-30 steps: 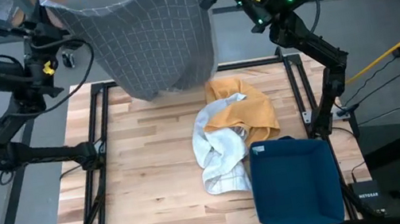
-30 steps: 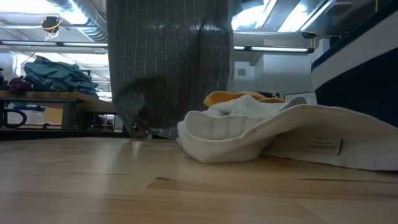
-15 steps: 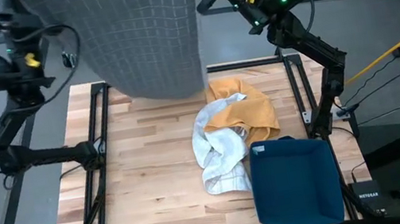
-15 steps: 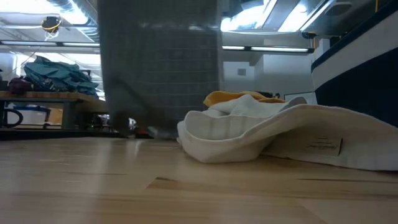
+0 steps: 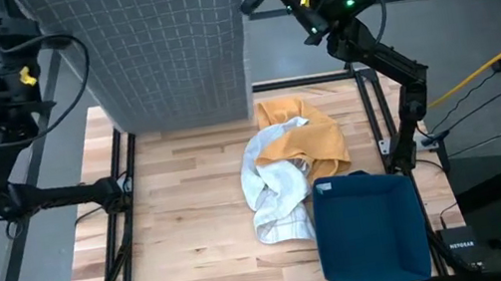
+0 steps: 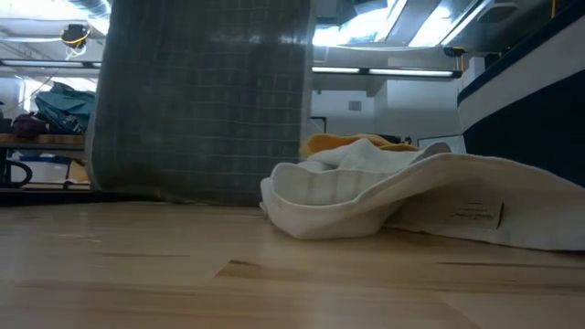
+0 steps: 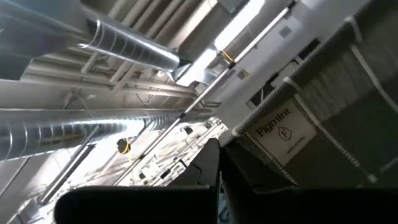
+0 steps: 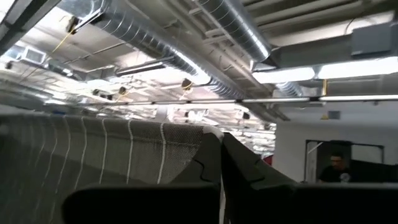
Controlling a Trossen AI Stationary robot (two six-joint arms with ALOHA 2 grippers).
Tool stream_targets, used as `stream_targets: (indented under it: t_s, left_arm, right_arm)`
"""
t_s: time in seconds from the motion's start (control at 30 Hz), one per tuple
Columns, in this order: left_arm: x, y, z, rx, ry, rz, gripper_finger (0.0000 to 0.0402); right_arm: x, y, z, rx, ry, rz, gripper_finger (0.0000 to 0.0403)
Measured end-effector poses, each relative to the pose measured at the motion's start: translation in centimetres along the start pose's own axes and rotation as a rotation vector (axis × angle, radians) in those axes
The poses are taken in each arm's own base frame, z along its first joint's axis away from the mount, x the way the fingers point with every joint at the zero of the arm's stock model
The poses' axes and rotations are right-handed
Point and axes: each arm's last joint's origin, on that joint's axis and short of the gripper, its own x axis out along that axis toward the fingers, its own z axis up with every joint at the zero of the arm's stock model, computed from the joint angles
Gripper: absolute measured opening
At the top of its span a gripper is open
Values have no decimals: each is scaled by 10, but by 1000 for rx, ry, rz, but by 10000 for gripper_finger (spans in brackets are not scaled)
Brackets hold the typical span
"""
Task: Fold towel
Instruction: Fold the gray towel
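Holding the grey checked towel (image 5: 160, 49) stretched high above the table's far edge, left gripper (image 7: 219, 163) and right gripper (image 8: 219, 163) are each clamped on a top corner. Biggest risk imo: a corner slips out, or the hem drags into the white cloth (image 5: 271, 193) and yellow cloth (image 5: 310, 136) when lowered.

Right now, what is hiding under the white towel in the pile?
The white towel lies partly over a yellow cloth, which pokes out behind it. A blue bin sits beside them. Anything else beneath it is covered.
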Motion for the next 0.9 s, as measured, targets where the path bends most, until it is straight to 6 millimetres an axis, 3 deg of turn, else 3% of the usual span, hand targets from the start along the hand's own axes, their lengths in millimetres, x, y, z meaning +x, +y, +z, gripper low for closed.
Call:
stream_targets:
  t_s: [0.3, 0.5, 0.67, 0.9]
  left_arm:
    - [2, -14, 2, 75, 14, -65, 0]
    - [2, -14, 1, 80, 30, -64, 0]
    - [-8, -6, -10, 126, 125, -109, 0]
    - [-29, -8, -34, 115, 196, -274, 0]
  right_arm:
    - [0, -2, 2, -48, -2, -21, 1]
    - [-2, 5, -3, -40, 66, 22, 1]
    - [-10, 19, -7, -59, 168, 105, 1]
    - [-26, 41, 3, -56, 223, 213, 1]
